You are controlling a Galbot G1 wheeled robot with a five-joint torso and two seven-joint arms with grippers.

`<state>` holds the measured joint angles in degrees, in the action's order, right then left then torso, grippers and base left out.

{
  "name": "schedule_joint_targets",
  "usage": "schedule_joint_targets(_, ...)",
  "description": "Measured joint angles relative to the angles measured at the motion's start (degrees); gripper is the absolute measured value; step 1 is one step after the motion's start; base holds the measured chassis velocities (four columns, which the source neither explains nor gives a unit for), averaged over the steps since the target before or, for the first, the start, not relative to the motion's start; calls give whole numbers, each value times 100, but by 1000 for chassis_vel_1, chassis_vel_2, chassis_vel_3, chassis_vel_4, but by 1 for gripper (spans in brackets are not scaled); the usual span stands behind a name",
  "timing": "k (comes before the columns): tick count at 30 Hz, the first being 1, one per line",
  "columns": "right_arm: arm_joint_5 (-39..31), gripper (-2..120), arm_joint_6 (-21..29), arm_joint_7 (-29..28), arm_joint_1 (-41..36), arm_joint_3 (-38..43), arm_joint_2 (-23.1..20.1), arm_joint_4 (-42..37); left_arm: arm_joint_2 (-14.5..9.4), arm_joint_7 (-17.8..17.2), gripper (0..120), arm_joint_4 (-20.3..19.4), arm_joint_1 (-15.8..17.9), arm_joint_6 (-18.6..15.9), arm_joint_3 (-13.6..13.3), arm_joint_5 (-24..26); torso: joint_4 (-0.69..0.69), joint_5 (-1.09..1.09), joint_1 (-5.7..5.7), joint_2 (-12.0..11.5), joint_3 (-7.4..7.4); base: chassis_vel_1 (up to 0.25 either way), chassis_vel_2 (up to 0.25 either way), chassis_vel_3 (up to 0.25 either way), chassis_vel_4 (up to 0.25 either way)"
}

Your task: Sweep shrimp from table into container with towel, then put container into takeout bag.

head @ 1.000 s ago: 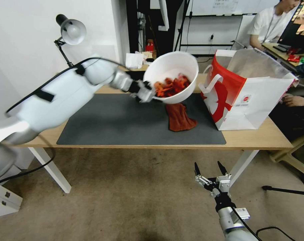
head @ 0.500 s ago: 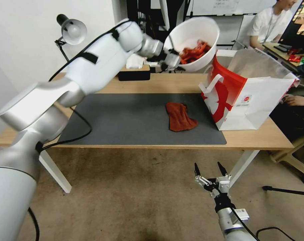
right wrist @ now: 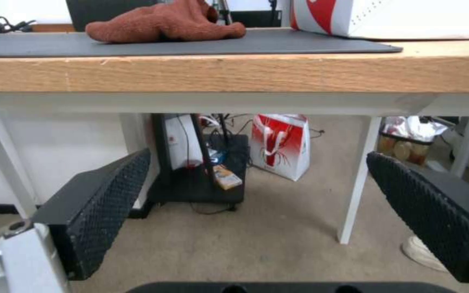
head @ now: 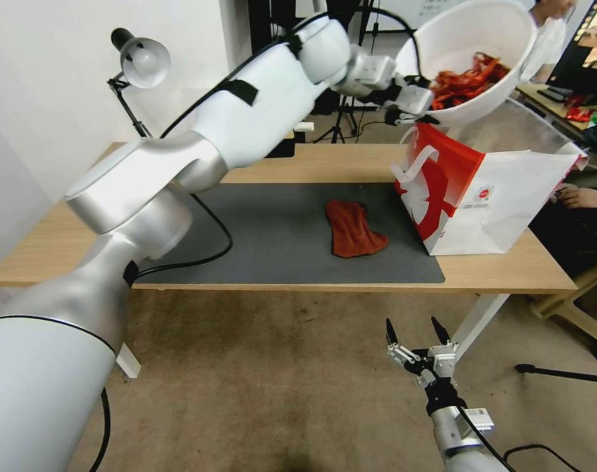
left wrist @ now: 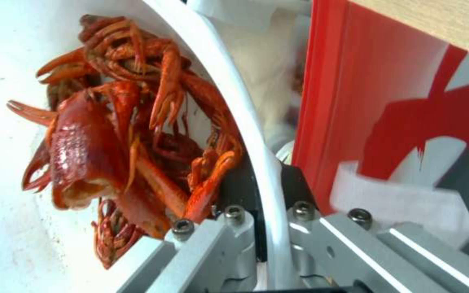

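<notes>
From the head camera, we see the left gripper (head: 422,110) raised high over the far right of the desk (head: 298,164), its fingers closed on the near rim of the container (head: 472,52). The white bowl is tilted, open side toward the camera, and sits in the air directly above the open mouth of the takeout bag (head: 489,196). The shrimp (head: 469,78) are heaped in the bowl's low side, right next to the fingers. The bag stands upright at the right end of the dark grey mat (head: 266,236), red panel facing the left arm. The towel (head: 352,228) lies crumpled on the mat just left of the bag, touching neither gripper. The right gripper (head: 416,331) hangs low in front of the desk, below its edge, fingers spread wide and holding nothing.

From the left wrist camera, we see the bowl's thin rim (left wrist: 256,162) clamped between the fingers (left wrist: 234,191), one inside the wall and one outside. The red shellfish (left wrist: 126,134) are piled against the inner wall, touching the inside finger. The bag's red panel (left wrist: 354,101) is close behind the rim.

From the right wrist camera, we see the two black textured pads (right wrist: 104,211) set far apart with nothing held between them. The desk edge (right wrist: 234,73) runs above them, with the rust-red cloth (right wrist: 164,22) on the mat and a corner of the bag (right wrist: 386,18) beside it.
</notes>
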<state>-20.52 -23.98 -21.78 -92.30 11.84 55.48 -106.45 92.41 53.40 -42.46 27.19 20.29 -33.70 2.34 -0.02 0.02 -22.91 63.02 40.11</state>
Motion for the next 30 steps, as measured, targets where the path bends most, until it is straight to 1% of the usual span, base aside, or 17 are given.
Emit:
schedule_joint_targets(1,0,100,0,0,0,0,0,0,0,0,0,0,0,0,0,0,0,0,0,0,0,0,0,0,0)
schedule_joint_targets(3,0,100,-10,16,-30,13,15,0,20,-76,0,-71,6,-76,-232,115,1,-1,0,0,0,0,0,0,0)
schedule_joint_targets(4,0,100,-10,16,-30,13,15,0,20,-76,0,-71,6,-76,-232,115,1,-1,0,0,0,0,0,0,0)
schedule_joint_targets(6,0,100,-34,37,-55,33,37,25,11,-76,0,-167,-35,-92,-411,133,3,-2,0,0,-1,0,0,0,0)
schedule_joint_targets(15,2,100,-53,58,-61,32,74,49,-9,-164,0,-427,-124,-210,-638,149,2,-2,1,0,0,0,0,0,0)
schedule_joint_targets(16,2,100,-55,59,-59,32,74,52,-10,-183,3,-439,-123,-217,-645,155,1,-2,0,0,0,0,0,0,0)
schedule_joint_targets(17,2,100,-56,58,-55,32,74,55,-12,-196,9,-445,-121,-220,-650,163,1,-2,0,0,0,0,0,0,0)
schedule_joint_targets(18,2,100,-56,58,-55,32,74,55,-12,-196,9,-445,-121,-220,-650,163,1,-2,0,0,0,0,0,0,0)
schedule_joint_targets(20,2,100,-59,59,-46,32,74,64,-18,-221,17,-454,-102,-235,-668,184,2,-2,0,0,0,0,0,0,0)
schedule_joint_targets(21,2,100,-59,59,-46,32,74,64,-18,-221,17,-454,-102,-235,-668,184,2,-2,0,0,0,0,0,0,0)
schedule_joint_targets(22,2,100,-60,60,-41,32,74,67,-21,-224,20,-460,-94,-242,-676,206,2,-2,0,0,0,0,0,0,0)
schedule_joint_targets(23,2,100,-60,60,-38,31,74,70,-23,-226,29,-465,-89,-243,-683,225,2,-2,0,0,0,0,0,0,0)
schedule_joint_targets(24,2,100,-60,60,-38,31,74,70,-23,-226,29,-465,-89,-243,-683,225,2,-2,0,0,0,0,0,0,0)
schedule_joint_targets(26,2,100,-60,62,-31,29,74,75,-26,-236,39,-481,-82,-246,-690,276,2,-2,0,0,0,0,0,0,0)
schedule_joint_targets(27,2,100,-60,62,-31,29,74,75,-26,-236,39,-481,-82,-246,-690,276,2,-2,0,0,0,0,0,0,0)
schedule_joint_targets(28,2,100,-60,63,-12,26,71,84,-29,-277,47,-505,-78,-246,-685,328,2,-2,0,0,0,0,0,0,0)
schedule_joint_targets(30,3,100,-61,65,0,24,59,97,-36,-375,56,-474,-64,-245,-663,374,2,-2,0,0,0,0,0,0,0)
